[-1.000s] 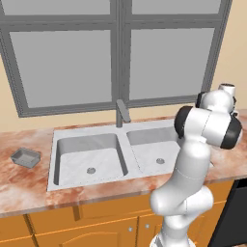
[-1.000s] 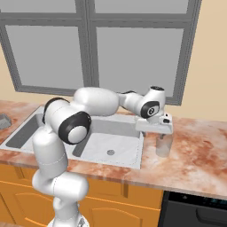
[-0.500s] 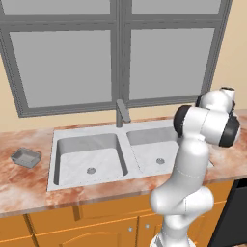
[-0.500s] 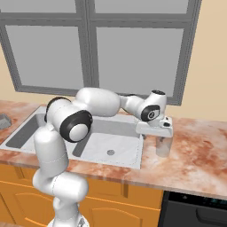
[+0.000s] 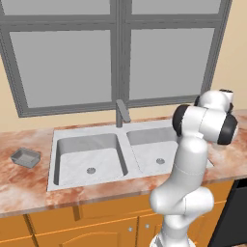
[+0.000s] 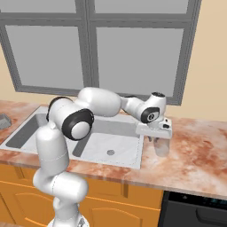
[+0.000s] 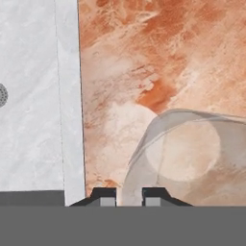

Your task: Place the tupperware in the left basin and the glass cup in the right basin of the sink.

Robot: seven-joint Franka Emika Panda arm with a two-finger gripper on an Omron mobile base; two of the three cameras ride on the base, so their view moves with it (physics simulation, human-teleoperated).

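Right base view gives us the clearest look: the end effector [image 6: 160, 138] hangs over the glass cup [image 6: 161, 147], which stands upright on the marbled reddish surface [image 6: 199, 155] just to the right of the sink [image 6: 133, 156]. In the hand view the two dark fingertips [image 7: 108, 196] sit close together at the near rim of the cup [image 7: 192, 158], one on either side of its clear wall. We take the end effector to be closed on that wall, though the glass is so clear that the contact itself is hard to make out.

The cup stands outside the right basin [image 6: 113, 144], near its right edge; the hand view shows the sink's pale rim [image 7: 69, 96] between the basin floor and the surface. The tupperware [image 5: 25, 157] rests on the surface well to the left of the left basin [image 5: 87, 159], apart from the sink's edge. Both basins show a round drain in the left base view.

A grey faucet [image 5: 121, 112] rises at the far side of the centre divider. Behind it a large grey-framed window [image 5: 116, 53] spans the wall. Orange wooden cabinets [image 5: 72, 226] run below the surface, and a dark appliance front [image 6: 195, 210] sits at the near right. The arm's own white links [image 5: 193, 159] hide part of the right basin in the left base view. We can read no writing or labels anywhere.
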